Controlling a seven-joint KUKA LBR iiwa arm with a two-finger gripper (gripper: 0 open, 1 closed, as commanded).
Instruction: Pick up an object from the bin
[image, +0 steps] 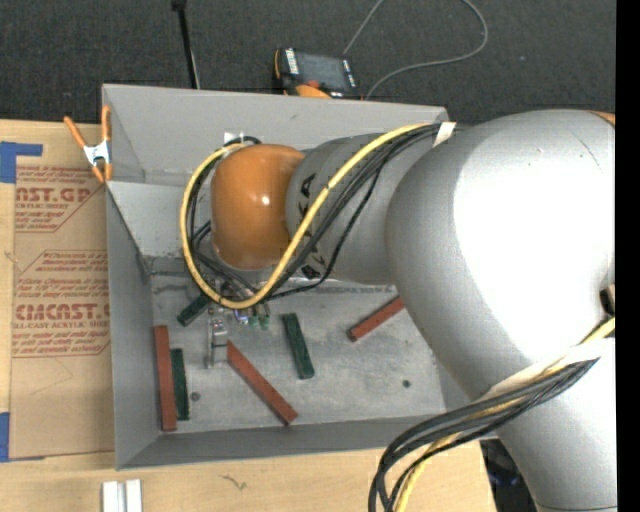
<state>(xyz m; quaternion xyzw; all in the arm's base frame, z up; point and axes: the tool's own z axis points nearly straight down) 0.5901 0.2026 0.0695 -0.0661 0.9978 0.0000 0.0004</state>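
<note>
A short red-brown stick lies right of the central green bar (296, 346).

I have the jaws low over the floor of the grey bin (133, 350), under the orange wrist cover (250, 205), just beside the upper end of a slanted red-brown stick (262, 384). A dark green stick (297, 347) lies to its right, and a shorter red-brown stick (376, 321) further right. By the left wall, a long red-brown stick (161, 378) and a thin green stick (179, 384) lie side by side.

The cardboard sheet (55, 290) bears red print, partly readable as "CAST.GP".
</note>
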